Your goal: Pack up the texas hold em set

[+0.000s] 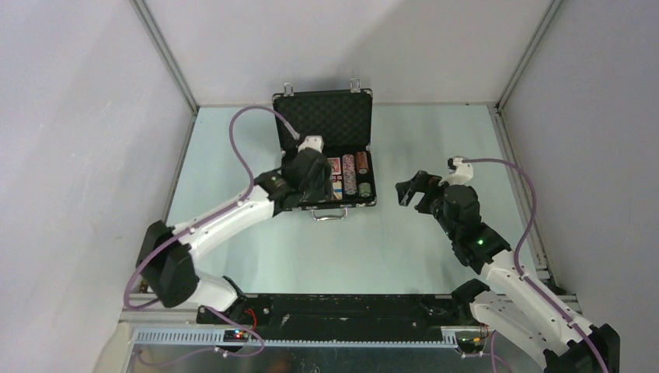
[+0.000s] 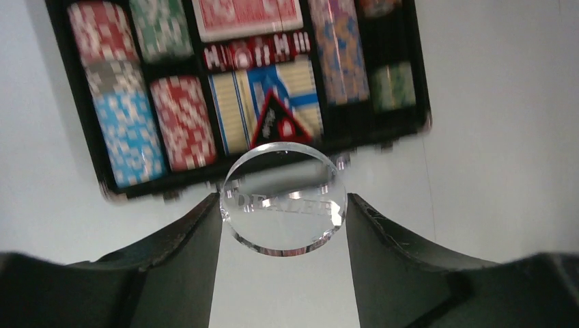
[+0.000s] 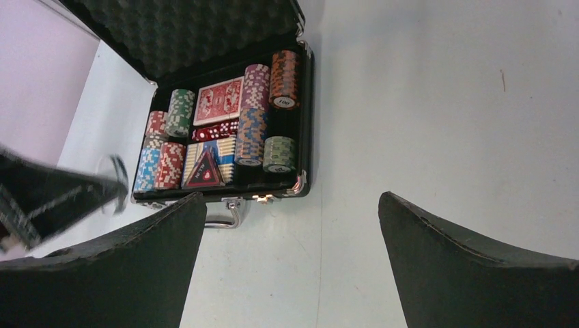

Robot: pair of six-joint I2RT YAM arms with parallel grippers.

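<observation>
pale table [image 1: 404, 249], white walls [image 1: 78, 116] around it.

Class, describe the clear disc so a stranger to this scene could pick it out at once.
Find the open black case on the table. By its front edge, the left gripper holds a disc by its rim. Unlike the striped chip stacks in the case, it is clear as glass and engraved DEALER.
</observation>
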